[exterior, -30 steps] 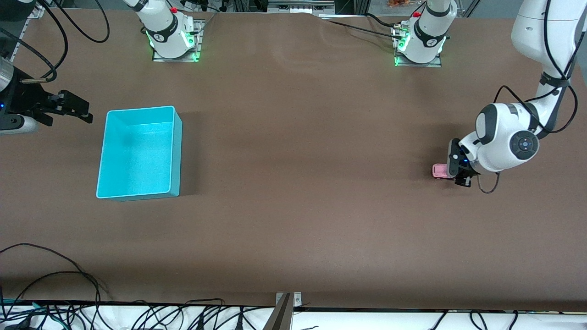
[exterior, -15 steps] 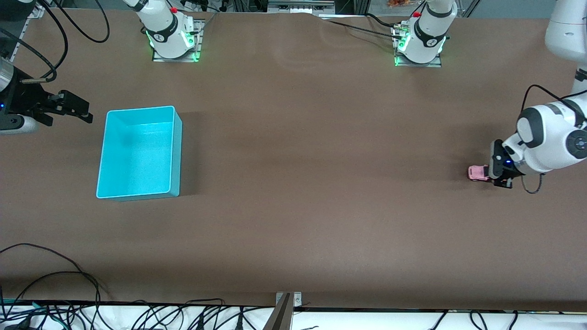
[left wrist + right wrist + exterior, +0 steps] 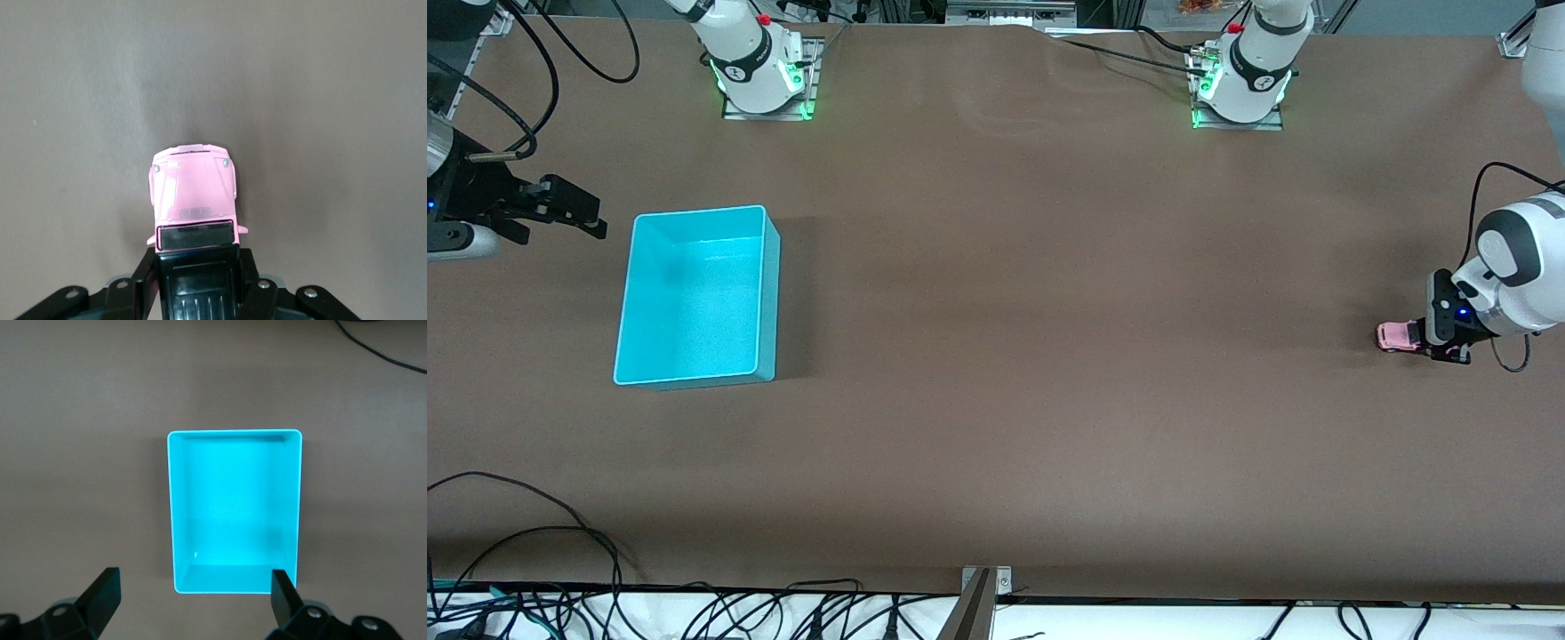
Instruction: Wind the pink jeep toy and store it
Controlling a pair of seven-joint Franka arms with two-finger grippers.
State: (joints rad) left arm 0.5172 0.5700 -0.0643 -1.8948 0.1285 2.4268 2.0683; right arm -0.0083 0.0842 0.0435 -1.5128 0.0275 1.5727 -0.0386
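The pink jeep toy (image 3: 1396, 336) is low on the brown table near the left arm's end. My left gripper (image 3: 1421, 339) is shut on its black-roofed rear. In the left wrist view the pink jeep toy (image 3: 193, 193) points away from the camera, and my left gripper (image 3: 197, 270) clamps its black roof from both sides. My right gripper (image 3: 574, 213) is open and empty, hovering beside the cyan bin (image 3: 698, 212) at the right arm's end. In the right wrist view my right gripper (image 3: 193, 593) is open, with the empty cyan bin (image 3: 233, 433) below and ahead of it.
The two arm bases (image 3: 760, 67) (image 3: 1240, 80) stand along the table's edge farthest from the front camera. Cables (image 3: 534, 533) lie along the table's nearest edge. Bare brown table lies between the bin and the jeep.
My left gripper has dragged the pink jeep along the table toward the left arm's end. The right arm and the bin have not moved.
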